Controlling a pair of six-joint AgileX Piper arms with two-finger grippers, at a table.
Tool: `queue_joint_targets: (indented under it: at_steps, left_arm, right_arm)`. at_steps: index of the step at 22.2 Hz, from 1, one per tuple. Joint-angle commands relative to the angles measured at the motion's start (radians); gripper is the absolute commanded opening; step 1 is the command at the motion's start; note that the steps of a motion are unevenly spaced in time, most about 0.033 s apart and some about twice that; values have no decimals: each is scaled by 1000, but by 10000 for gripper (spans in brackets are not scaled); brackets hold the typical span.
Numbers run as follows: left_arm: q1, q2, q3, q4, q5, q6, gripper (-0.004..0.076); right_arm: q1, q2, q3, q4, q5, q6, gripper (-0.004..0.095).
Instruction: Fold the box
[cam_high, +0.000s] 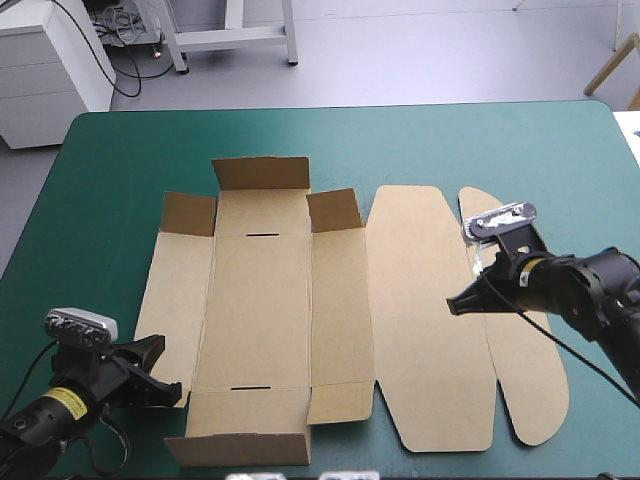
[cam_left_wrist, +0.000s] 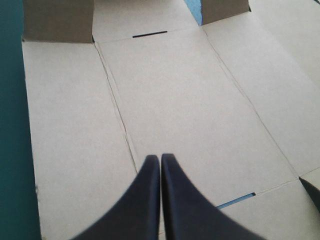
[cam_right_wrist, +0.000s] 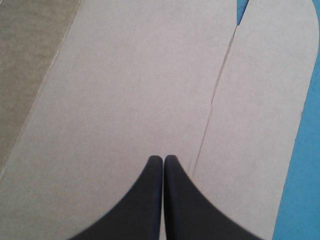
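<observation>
A teal-green table (cam_high: 100, 180) shows on all sides of the brown box (cam_high: 260, 300), a cut sheet lying mostly flat, with only its small end flaps raised. My left gripper (cam_left_wrist: 160, 157), fingers pressed together, hangs over the box's left panel. My right gripper (cam_right_wrist: 163, 159), likewise closed, hangs over its rounded lid crease. I judge that pushing with closed tips could skid the sheet instead of raising a wall.

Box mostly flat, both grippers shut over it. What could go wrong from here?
1. The box lies mostly flat on the teal-green cover. The shut left gripper, over its near left part, may shove the sheet rather than get under the side panel.
2. The right gripper, also shut, sits by the crease of the rounded flap. Pushing there might skew the whole board.
3. The raised end flaps could snag a rising wall.
</observation>
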Motion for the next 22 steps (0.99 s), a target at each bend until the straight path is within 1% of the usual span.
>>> queue_joint_targets:
  at_steps: [1, 3, 5, 6, 7, 8, 10, 11, 12, 15, 17, 18, 19, 20, 22]
  left_arm:
    - [-6, 116, -67, -12, -66, -37, -10]
    - [-6, 171, -107, -3, -41, -37, -10]
    - [-6, 239, -164, 16, 27, -37, -10]
    - [-6, 315, -242, 67, 127, -32, -10]
    - [-6, 347, -284, 90, 170, -32, -10]
    - [-6, 425, -366, 123, 261, -5, -6]
    - [-6, 501, -436, 128, 314, 55, 11]
    - [-6, 528, -461, 126, 323, 82, 18]
    - [-6, 594, -513, 117, 339, 137, 17]
    - [22, 690, -576, 82, 341, 208, 17]
    - [129, 735, -592, -49, 351, 327, 17]
    - [213, 750, -592, -146, 371, 413, 17]
    - [259, 756, -592, -194, 390, 455, 17]
    - [320, 762, -592, -251, 417, 508, 17]
    - [498, 770, -592, -395, 480, 605, 17]
  right_arm:
    - [-6, -92, 43, 1, -58, -8, -14]
    - [-6, -120, 67, 14, -62, 0, -14]
    - [-6, -134, 81, 22, -63, 0, -14]
    - [-6, -141, 85, 26, -66, 0, -14]
    - [-6, -142, 85, 26, -66, 3, -14]
    - [-6, -142, 85, 26, -66, 3, -14]
    - [-6, -142, 85, 30, -70, 3, -14]
    - [-6, -142, 85, 30, -70, 3, -14]
    - [-6, -142, 85, 35, -60, 4, -14]
    - [-6, -142, 94, 47, -50, 4, -14]
    - [-6, -142, 111, 47, -50, 22, -14]
    - [-6, -142, 122, 47, -52, 22, -14]
    - [-6, -142, 131, 47, -52, 22, -14]
    - [-6, -142, 139, 47, -54, 22, -14]
    - [-6, -142, 155, 47, -65, 22, -14]
